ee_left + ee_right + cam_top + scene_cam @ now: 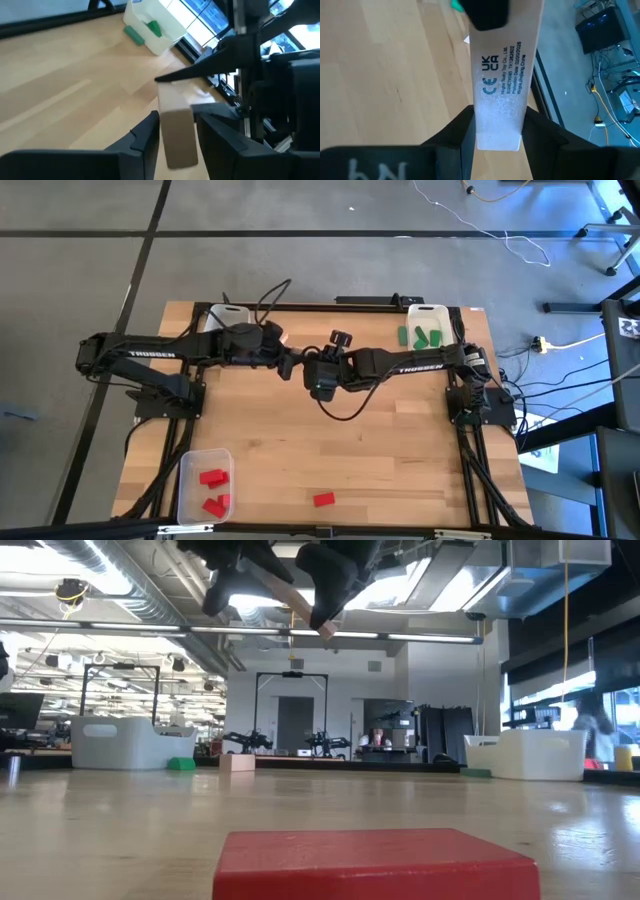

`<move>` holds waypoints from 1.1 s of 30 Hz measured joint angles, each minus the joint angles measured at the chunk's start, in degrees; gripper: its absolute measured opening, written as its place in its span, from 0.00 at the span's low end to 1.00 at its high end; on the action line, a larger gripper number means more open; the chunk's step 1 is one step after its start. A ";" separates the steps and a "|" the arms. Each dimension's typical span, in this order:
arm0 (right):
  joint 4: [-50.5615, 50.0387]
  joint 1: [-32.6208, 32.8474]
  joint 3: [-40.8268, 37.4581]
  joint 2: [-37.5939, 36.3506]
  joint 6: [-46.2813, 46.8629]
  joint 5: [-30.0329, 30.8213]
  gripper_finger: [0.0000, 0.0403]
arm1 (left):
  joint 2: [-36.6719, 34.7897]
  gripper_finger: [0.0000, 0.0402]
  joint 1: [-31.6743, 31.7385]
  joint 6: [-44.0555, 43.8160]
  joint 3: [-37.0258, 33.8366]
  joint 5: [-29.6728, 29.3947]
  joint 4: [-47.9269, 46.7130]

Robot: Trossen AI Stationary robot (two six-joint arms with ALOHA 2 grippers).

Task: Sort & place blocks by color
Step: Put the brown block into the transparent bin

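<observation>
Nearest the table's front edge, a lone red block (323, 499) lies on the bare wood, filling the foreground of the low view (375, 862). Just left of it, at the front-left corner, a clear plastic bin (186, 485) holds four more red blocks (211, 477).

Above the middle of the table the two arms meet in the air. The right gripper (498, 131) has its fingers clamped on one end of a long pale natural wood block (502, 75) with small print on its face. The left gripper (176, 131) straddles the other end of that same block (176, 134); whether its fingers press on it I cannot tell.

At the back-right corner, a white bin (449, 322) holds green blocks (427, 336). Another white bin (227, 314) sits at the back left.
</observation>
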 joint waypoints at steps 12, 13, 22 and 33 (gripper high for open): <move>-0.06 0.00 0.00 0.00 -0.15 0.04 0.32 | 0.00 0.23 0.00 -0.80 0.00 -2.16 -0.76; -0.06 0.00 0.00 0.00 -0.16 0.04 0.32 | 0.00 0.23 0.00 -0.80 0.00 -2.16 -0.71; -0.04 -0.02 0.00 0.00 0.02 0.08 0.32 | 0.00 0.20 0.00 0.51 0.00 -3.73 -0.56; -0.06 -0.02 0.00 0.00 -0.02 0.55 0.32 | -0.04 0.12 0.04 1.75 0.00 -4.52 -0.27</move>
